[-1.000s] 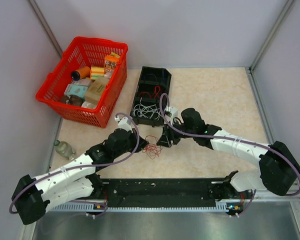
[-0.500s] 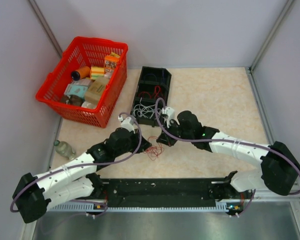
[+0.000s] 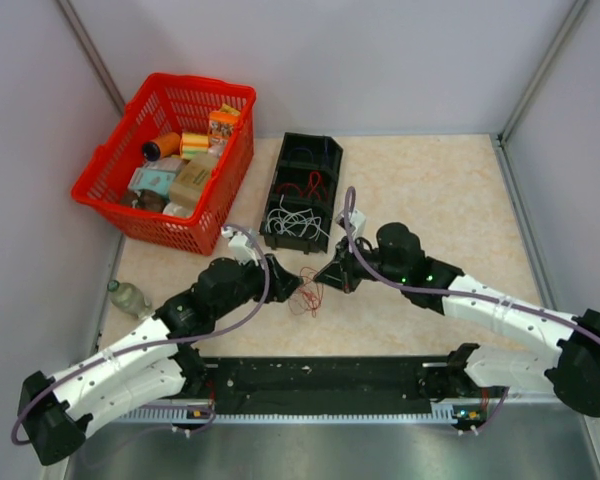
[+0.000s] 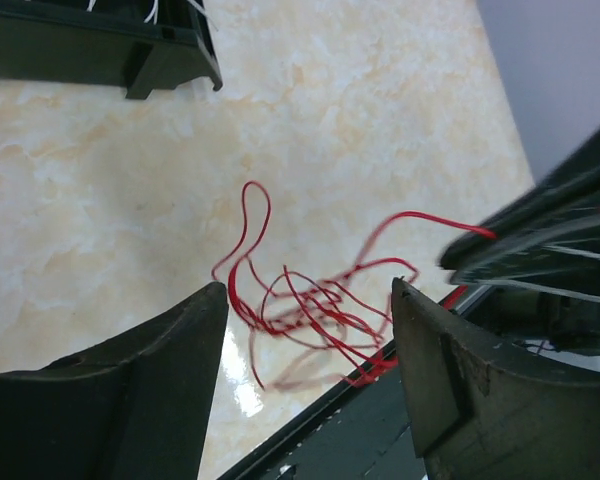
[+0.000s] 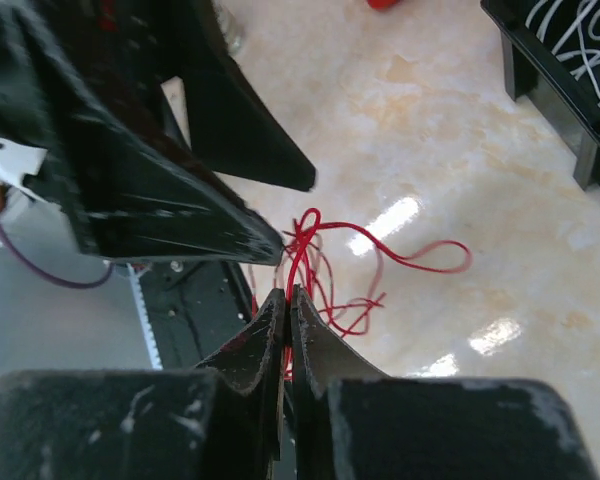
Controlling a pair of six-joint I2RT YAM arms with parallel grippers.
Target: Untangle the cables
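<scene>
- Cables are being handled one bundle at a time: the red cable [image 3: 308,291] is hanging as a loose tangle above the desk [image 3: 430,190], just in front of the black tray [image 3: 335,175]. A white cable [image 3: 293,220] is sitting in the tray's near compartment.
- The right end effector [image 5: 286,298] is being pressed fully shut, and a single red strand is being pinched between its tips. That strand is running up from the tangle to the pinch.
- The left end effector [image 4: 308,300] is being held with its jaws well apart, and nothing is being gripped by it. In its wrist view the tangle is hanging in the air between and just beyond the two fingertips.
- The two end effectors are being pointed at each other, close together, with the tangle between them.
- The step in hand is judged to be a second hold by the left side. For a clean result:
  - One outer loop is being recommended as the target, not the knotted middle.
  - The closing point is best chosen apart from the strand already pinched.
  - Any later separation is best done slowly and low over the desk, so that loops are being drawn out rather than tightened.
- Some strands are appearing blurred in the left wrist view; whether the wire is swaying cannot be told.
</scene>
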